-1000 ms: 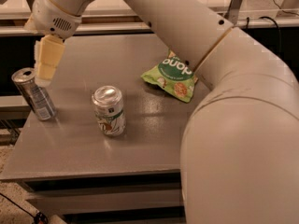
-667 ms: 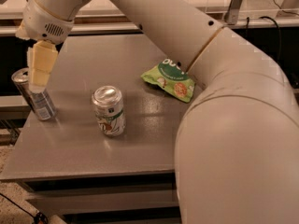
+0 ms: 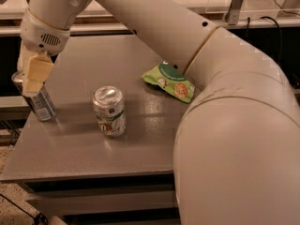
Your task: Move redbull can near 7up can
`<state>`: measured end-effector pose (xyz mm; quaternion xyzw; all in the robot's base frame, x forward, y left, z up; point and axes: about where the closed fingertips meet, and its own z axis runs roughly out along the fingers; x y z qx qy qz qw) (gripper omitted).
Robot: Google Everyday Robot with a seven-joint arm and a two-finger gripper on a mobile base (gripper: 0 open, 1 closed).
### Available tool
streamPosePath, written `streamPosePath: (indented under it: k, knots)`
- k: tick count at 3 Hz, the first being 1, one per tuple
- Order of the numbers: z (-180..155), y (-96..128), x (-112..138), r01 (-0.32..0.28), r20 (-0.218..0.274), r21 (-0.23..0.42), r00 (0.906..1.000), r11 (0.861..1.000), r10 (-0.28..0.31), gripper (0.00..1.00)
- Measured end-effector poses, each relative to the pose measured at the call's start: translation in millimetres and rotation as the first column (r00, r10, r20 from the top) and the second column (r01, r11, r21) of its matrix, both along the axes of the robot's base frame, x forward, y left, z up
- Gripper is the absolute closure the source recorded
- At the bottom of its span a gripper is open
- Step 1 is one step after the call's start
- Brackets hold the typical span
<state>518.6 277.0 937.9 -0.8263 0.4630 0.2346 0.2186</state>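
Grey table (image 3: 140, 139) fills the view, and the big cream arm (image 3: 225, 125) sweeps over its right side, reaching across to the far left. A green snack bag (image 3: 171, 81) lies towards the back, just beside the arm. The 7up can (image 3: 109, 110) stands upright mid-table with bare surface all round it. The redbull can (image 3: 43, 109) is upright, apart to its left, close to the table's left edge. The gripper (image 3: 33, 76) hangs right at that can's top, covering its upper half; closed on it or not, I can't tell. The grasp wants to be square and firm: a slim can tips easily, and the edge is near. Open lane rightwards, with room to set down just left of the 7up can
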Motion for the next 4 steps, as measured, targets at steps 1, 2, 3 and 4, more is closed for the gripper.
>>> streamPosePath:
  k: [1, 2, 3, 4]
  knots:
    - [-6.1, 1.0, -5.1, -0.009, -0.022, -0.025, 0.9997, 1.0, 0.009, 0.62]
    - [-4.0, -2.4, -4.3, -0.02, -0.03, -0.043, 0.9994, 0.999, 0.019, 0.87]
    - [20.7, -27.3, 6.3, 0.015, 0.013, -0.042, 0.9998, 0.999, -0.015, 1.0]
    - [54.7, -60.5, 17.1, 0.079, 0.081, -0.029, 0.9937, 0.996, -0.077, 1.0]
